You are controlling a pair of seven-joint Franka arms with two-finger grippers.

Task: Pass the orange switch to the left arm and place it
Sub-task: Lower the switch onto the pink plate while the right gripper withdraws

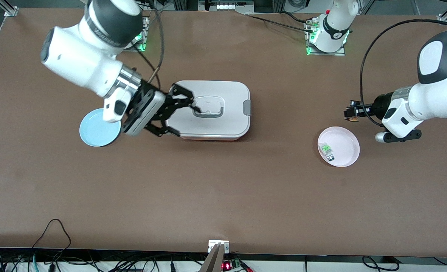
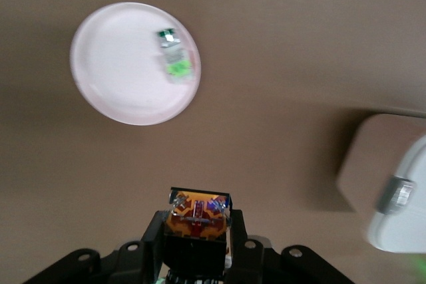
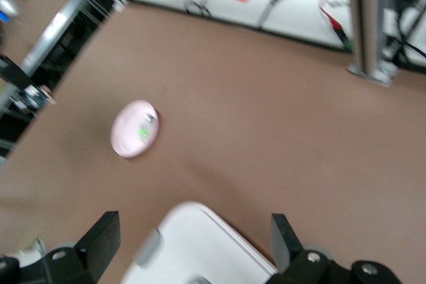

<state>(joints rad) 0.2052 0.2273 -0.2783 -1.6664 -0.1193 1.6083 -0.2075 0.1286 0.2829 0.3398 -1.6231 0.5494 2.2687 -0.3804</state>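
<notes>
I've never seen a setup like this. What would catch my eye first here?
Probably the big white box mid-table, with the right gripper hanging over it, jaws wide open. Toward the left arm's end, the left gripper pinches a tiny orange switch in the air near a pink plate holding a small green component.
</notes>
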